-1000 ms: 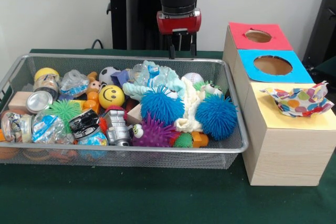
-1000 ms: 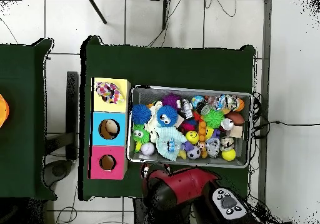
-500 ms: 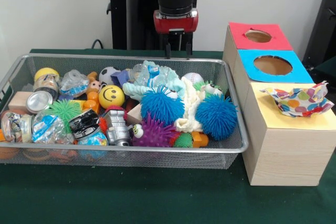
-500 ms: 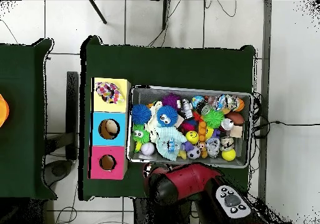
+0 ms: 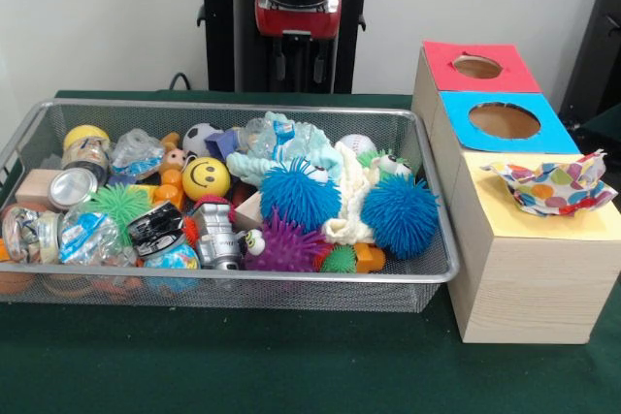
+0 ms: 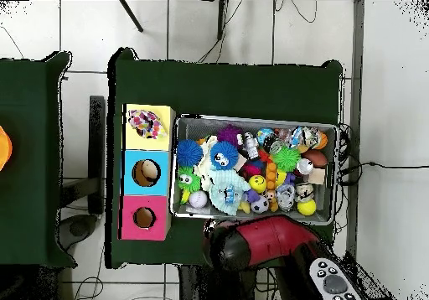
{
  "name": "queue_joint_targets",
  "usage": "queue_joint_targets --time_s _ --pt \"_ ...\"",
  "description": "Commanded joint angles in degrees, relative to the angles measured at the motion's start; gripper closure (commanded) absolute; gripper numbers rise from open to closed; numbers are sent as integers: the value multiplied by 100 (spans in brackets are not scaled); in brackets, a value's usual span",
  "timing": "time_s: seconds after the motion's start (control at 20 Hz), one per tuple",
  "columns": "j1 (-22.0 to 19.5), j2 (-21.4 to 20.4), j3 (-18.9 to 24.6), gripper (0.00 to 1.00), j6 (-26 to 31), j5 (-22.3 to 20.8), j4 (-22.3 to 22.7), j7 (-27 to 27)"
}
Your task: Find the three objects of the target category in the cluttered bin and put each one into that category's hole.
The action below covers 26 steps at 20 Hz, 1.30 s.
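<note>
**Gripper above the bin's far rim, holding nothing**

You see the gripper hanging with its jaws fully open and empty. Below, the wire bin holds two blue spiky balls, one purple, one green. The wooden box beside it shows two open holes, red and blue.

You get bright, even light from above; soft shadow under the bin, slight glare on the can.

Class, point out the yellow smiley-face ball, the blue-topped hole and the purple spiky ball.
Yellow smiley-face ball [image 5: 206, 177], front view, on its face.
Blue-topped hole [image 5: 504, 120], front view, in the opening.
Purple spiky ball [image 5: 287, 248], front view, on its spikes.
</note>
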Motion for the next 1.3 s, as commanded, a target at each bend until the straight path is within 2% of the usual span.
queue_joint_targets --time_s 0.05,0.25,0.5,0.9,1.3 --pt "-114 -60 609 0 404 118 -605 -575" --pt "-27 8 556 0 315 66 -633 -391" --pt "3 183 606 0 345 32 -878 -425" --pt "-25 363 608 0 231 -31 -959 -407" --pt "-51 382 742 0 601 49 -1292 -623"
